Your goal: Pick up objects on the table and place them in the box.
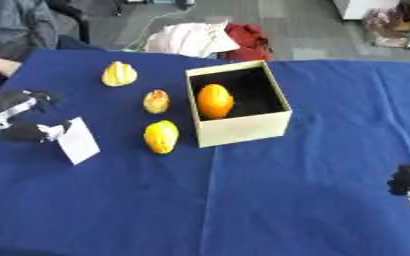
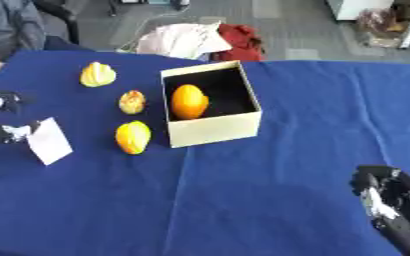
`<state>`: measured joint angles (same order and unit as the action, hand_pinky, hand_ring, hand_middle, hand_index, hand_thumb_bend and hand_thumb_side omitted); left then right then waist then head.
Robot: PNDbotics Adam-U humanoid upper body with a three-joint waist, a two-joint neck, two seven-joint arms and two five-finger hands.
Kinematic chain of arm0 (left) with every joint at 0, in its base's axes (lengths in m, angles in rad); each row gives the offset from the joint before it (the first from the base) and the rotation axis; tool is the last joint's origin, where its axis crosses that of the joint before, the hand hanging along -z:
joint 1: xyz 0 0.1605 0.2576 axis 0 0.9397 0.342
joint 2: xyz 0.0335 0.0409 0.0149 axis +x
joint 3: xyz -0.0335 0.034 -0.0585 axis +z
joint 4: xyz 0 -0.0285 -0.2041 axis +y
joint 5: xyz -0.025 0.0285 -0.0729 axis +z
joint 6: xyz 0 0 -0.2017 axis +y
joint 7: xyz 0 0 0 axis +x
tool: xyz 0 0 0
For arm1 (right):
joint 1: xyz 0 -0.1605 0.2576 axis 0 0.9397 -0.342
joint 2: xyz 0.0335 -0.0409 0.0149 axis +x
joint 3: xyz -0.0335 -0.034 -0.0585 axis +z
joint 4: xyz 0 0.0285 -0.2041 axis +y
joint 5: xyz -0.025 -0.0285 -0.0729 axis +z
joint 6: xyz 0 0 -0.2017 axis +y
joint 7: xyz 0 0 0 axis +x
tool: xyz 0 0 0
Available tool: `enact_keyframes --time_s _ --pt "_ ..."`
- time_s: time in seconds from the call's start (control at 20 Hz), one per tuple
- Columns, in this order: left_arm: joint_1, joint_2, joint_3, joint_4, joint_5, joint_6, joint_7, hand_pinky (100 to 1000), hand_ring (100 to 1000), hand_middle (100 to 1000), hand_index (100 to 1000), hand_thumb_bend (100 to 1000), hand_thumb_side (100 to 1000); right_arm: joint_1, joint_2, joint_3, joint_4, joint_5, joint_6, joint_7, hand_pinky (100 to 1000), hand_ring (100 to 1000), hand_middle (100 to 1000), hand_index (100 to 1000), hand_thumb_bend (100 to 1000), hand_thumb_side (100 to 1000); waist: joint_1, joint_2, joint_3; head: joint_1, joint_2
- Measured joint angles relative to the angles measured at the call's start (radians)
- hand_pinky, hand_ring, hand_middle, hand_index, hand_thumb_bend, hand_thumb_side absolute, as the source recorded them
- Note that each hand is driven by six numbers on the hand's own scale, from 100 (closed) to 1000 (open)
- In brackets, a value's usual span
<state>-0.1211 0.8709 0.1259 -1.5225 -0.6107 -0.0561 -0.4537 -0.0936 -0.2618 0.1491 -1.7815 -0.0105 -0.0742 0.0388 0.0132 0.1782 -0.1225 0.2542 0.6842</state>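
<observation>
- Left eye view: the box [image 1: 243,131] is sitting open-topped on the blue tablecloth [image 1: 243,210], and it is serving as the landmark here.
- An orange fruit [image 1: 215,100] is lying inside the box, against its left wall.
- Three more fruits are waiting outside, all to the left of the box: a pale yellow fruit [image 1: 119,74] farthest back and well apart, a red-and-yellow fruit [image 1: 156,101] near the box's left wall, and a yellow-orange fruit [image 1: 160,136] near its front left corner.
- The left hand [image 1: 20,117] is showing well to the left of the box, its fingers wide open near a white card [image 1: 78,141] that is standing tilted on the cloth.
- Right eye view: the right hand [image 2: 388,197] is showing well to the front right of the box, touching nothing; I cannot tell whether its fingers are wide or curled.
</observation>
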Motion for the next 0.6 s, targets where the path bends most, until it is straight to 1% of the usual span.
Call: enact_keyframes --time_s 0.2,0.4,0.6 --pt "0.005 0.000 -0.022 0.006 -0.036 -0.009 -0.042 838 805 830 952 414 812 0.000 -0.001 0.000 0.000 0.000 0.000 0.000 635 636 590 693 100 428 0.000 -0.001 -0.001 0.001 0.000" --pt "0.000 -0.001 -0.043 0.037 -0.077 -0.005 -0.063 835 802 828 952 414 806 0.001 -0.004 0.000 0.000 0.000 0.000 0.000 635 636 590 693 100 432 0.000 -0.001 -0.001 0.002 0.000" --pt "-0.004 -0.011 -0.048 0.066 -0.108 0.006 -0.061 826 791 817 947 403 782 0.001 -0.007 0.000 0.000 0.000 0.000 0.000 635 636 591 693 100 436 0.000 -0.001 -0.003 0.003 0.000"
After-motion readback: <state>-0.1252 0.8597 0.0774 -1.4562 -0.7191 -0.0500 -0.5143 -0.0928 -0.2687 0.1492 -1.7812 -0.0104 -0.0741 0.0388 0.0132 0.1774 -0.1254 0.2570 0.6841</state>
